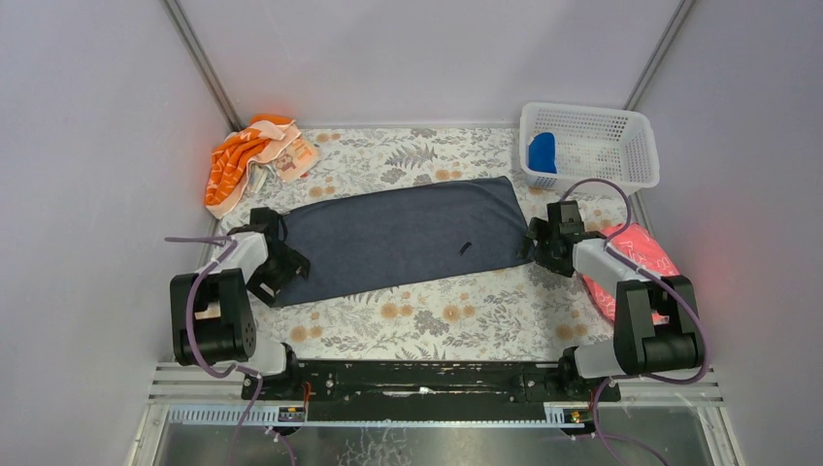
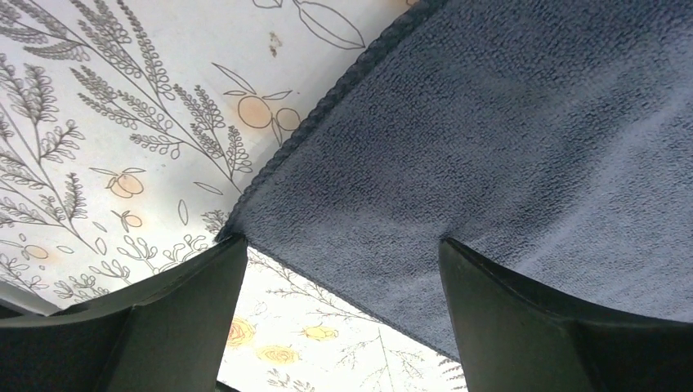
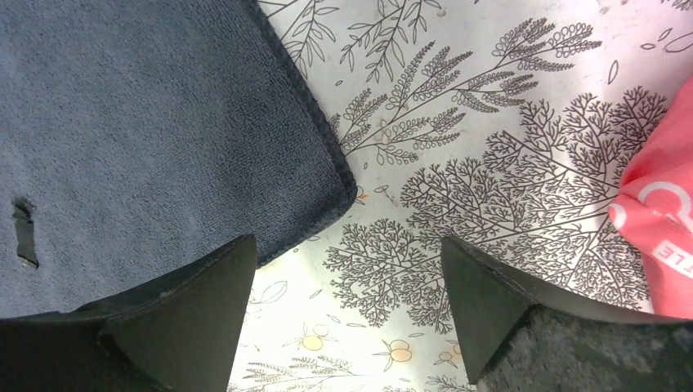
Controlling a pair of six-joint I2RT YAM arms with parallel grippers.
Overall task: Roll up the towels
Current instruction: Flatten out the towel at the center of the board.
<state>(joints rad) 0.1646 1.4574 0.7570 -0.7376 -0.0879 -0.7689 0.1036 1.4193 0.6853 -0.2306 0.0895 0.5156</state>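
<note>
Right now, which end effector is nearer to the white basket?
Right. The right end effector is at the grey towel's right edge, just below the white basket in the top view; the left end effector is at the towel's opposite end, far from it.

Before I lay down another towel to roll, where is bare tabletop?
Bare: the near strip between the grey towel and the arm bases; the far strip between the orange cloth and the basket. Crowded: both towel ends, at the left hand, right hand and pink cloth.
</note>
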